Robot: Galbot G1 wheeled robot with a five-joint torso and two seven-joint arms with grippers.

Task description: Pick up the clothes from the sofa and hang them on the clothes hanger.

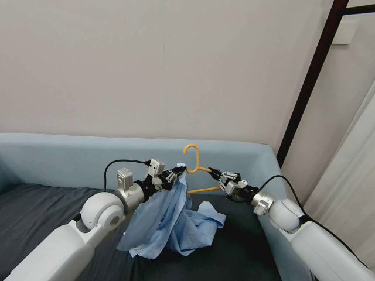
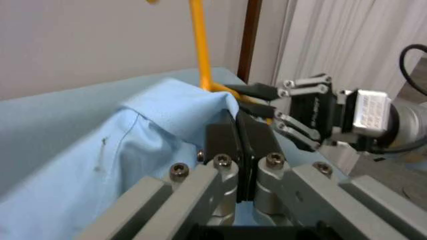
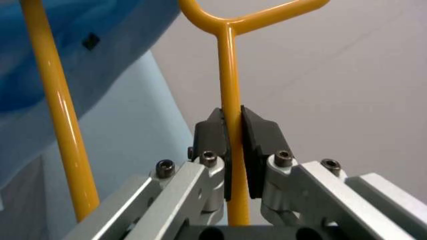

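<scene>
Plain off-white wall backs a pale blue sofa with a dark grey seat, and both arms meet above that seat. The right gripper has its pads closed tight on one thin rod of the yellow clothes hanger, whose hook stands up against the sofa back. The left gripper is pinched together on the upper edge of the light blue shirt, just beside the hanger's shoulder, while the rest of the cloth droops in loose folds to the seat. The shirt looks light and thoroughly limp. It will likely sag, bunch and slide off a smooth rod, so a hold near the collar or shoulder seam seems the best place to steer it over the hanger's arm. The hanger looks stiff, light and slick, and may twist in a pinch grip if the cloth drags. No brand, label or writing can be read on shirt or hanger.
</scene>
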